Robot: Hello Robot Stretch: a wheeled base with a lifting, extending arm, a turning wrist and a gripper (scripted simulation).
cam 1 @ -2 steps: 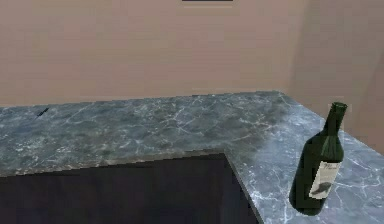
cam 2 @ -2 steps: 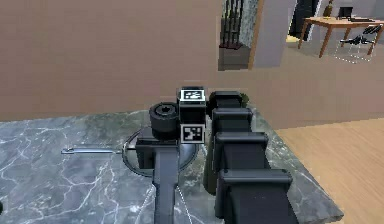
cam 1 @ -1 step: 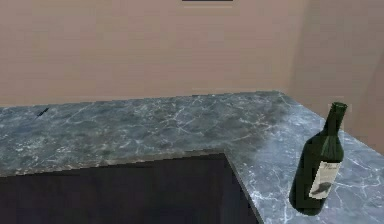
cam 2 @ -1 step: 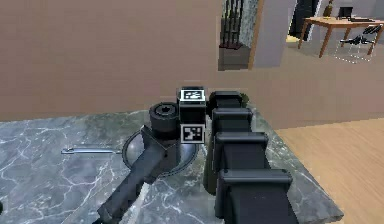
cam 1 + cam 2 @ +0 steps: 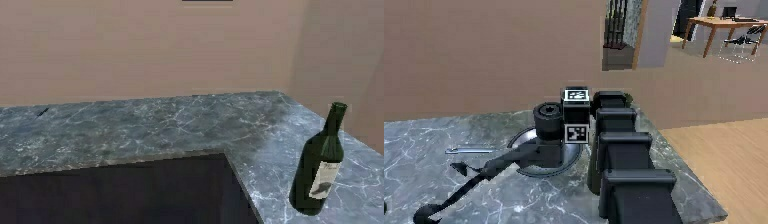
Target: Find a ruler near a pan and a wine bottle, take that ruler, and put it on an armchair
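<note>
A dark green wine bottle (image 5: pixel 321 163) with a pale label stands upright on the grey marble counter (image 5: pixel 150 125) at the forward view's right. In the arm side view, a round grey pan (image 5: pixel 556 166) lies on the same counter (image 5: pixel 424 175), the long dark gripper reaching over it toward the lower left. A thin grey strip (image 5: pixel 468 152), possibly the ruler, lies just left of the pan. The arm (image 5: pixel 624 160) reaches out over the counter, and the gripper (image 5: pixel 536 142) hangs at the pan. I cannot tell whether it holds anything.
The counter is L-shaped against a beige wall, with dark cabinet fronts (image 5: pixel 120 195) below it. A small dark speck (image 5: pixel 41 111) lies on the far left of the counter. Beyond the counter's right end are wooden floor (image 5: pixel 719 150) and an opening to a room with a table (image 5: pixel 724 24).
</note>
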